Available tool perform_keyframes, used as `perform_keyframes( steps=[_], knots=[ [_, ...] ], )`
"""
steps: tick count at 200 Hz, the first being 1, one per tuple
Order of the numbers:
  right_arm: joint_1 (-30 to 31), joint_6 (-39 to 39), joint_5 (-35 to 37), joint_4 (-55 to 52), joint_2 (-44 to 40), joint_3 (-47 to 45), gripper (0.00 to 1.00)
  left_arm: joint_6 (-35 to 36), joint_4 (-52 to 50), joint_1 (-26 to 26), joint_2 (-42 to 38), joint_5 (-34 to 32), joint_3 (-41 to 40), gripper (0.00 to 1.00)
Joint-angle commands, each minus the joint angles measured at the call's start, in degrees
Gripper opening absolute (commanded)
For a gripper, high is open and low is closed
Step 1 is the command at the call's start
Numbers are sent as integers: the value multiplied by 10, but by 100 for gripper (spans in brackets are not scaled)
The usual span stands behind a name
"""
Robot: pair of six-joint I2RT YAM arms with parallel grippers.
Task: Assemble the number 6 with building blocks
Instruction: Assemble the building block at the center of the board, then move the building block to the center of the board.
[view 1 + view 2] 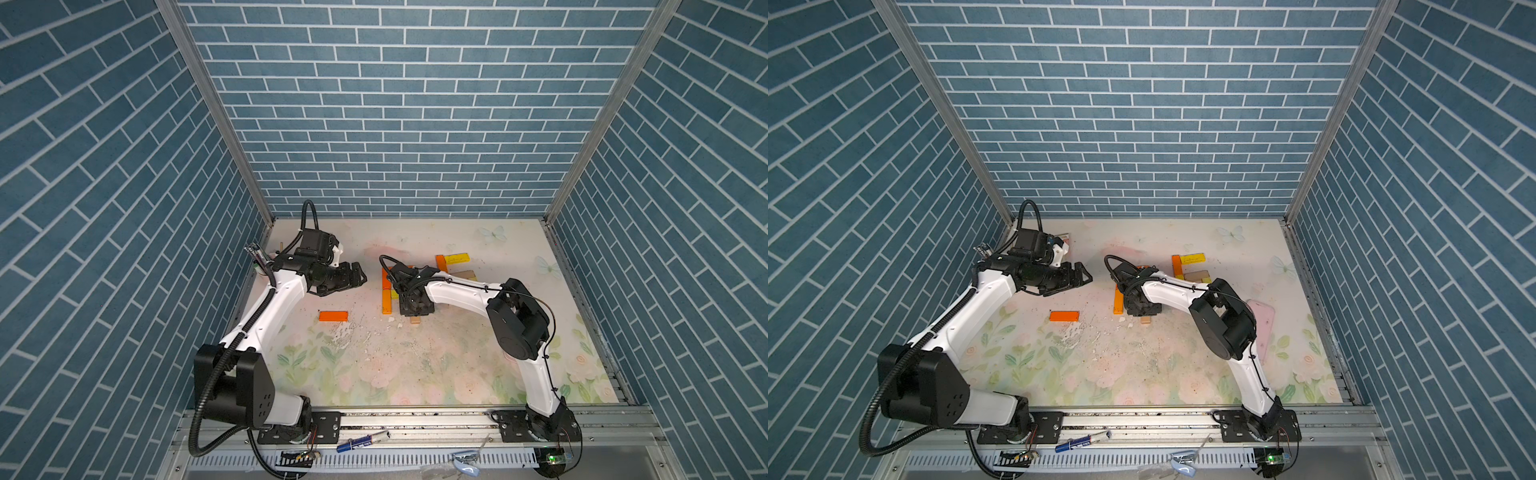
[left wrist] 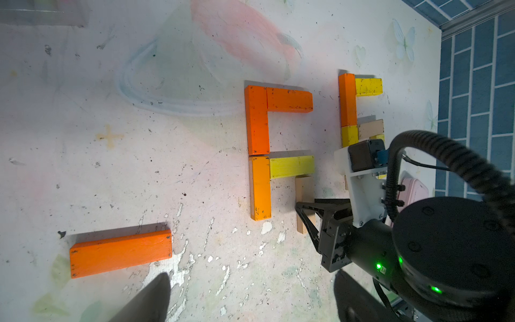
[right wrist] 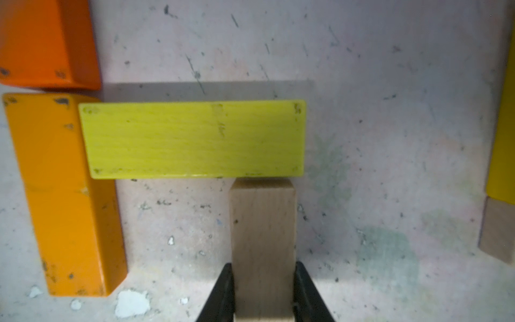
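Tan bar [image 3: 262, 217] pinched by right gripper [image 3: 263, 264] makes five in the figure [image 2: 257, 122]; left gripper [image 1: 360, 275] gapes.

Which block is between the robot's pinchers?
The plain tan block butting against the yellow block; the right gripper pinches it. No other block is gripped.

- Both top views were bright, evenly lit and sharp; the brick walls [image 1: 374, 104] splayed outward toward the frame edges.
- In the left wrist view the lone orange bar [image 2: 120, 253] cast a short, soft shadow.
- The right wrist view was dimmer and blurred: the yellow bar [image 3: 195, 139] threw a grey shadow, and the tan bar [image 3: 262, 237] looked soft-edged.
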Motion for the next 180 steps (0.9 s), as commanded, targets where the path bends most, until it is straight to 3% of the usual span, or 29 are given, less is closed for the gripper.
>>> perform_keyframes(
  steps=[1, 30, 75, 110, 180],
  knots=[
    [-7, -12, 14, -28, 25, -10, 40, -2, 3, 4, 2, 0, -1, 92],
    [-8, -42, 33, -25, 1, 4, 54, -1, 1, 6, 4, -9, -1, 92],
    [-9, -102, 45, 36, -86, -13, 62, 1, -10, 5, 16, -37, -1, 92],
    [-7, -137, 32, 122, -195, -98, 61, -6, -20, 4, 26, -81, -3, 92],
    [-8, -195, 25, 264, -376, -309, 64, -91, -41, -3, 73, -178, -27, 93]
  ],
)
